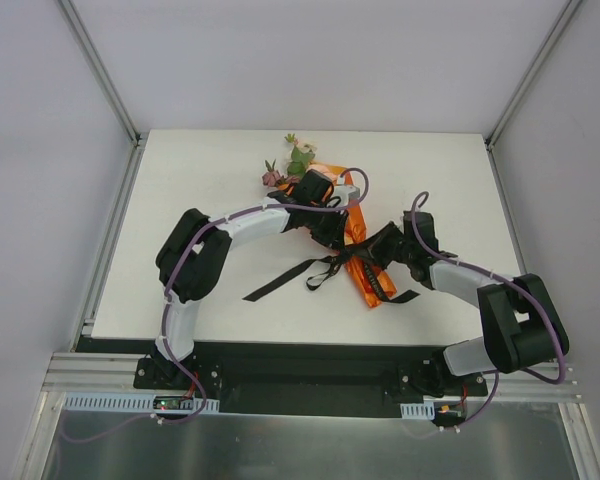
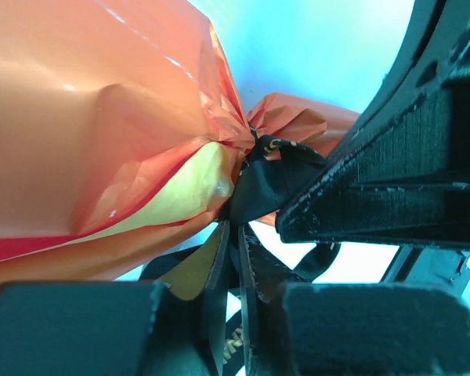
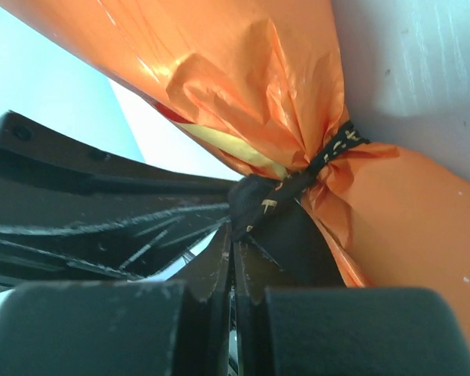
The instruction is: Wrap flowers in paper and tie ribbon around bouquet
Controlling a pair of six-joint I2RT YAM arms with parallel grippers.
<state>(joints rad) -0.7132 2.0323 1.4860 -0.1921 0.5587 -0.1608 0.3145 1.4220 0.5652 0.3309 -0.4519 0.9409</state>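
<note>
We log the bouquet [image 1: 357, 222] lying centre frame on the bench [image 1: 200, 180], blooms toward the top. The ribbon [image 2: 266, 180] cinches its orange neck. The left end effector [image 2: 233, 266] and right end effector [image 3: 233, 258] are each narrowed onto a ribbon tail.

Top view high, looking down, both wrist views very close, sharing ribbon [image 2: 270, 176] cinching paper [image 2: 102, 117]

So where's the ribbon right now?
Top view, mid-table: the ribbon is tied round the paper's narrow neck, between the left pincer and right pincer, loose ends trailing left and lower right.
</note>
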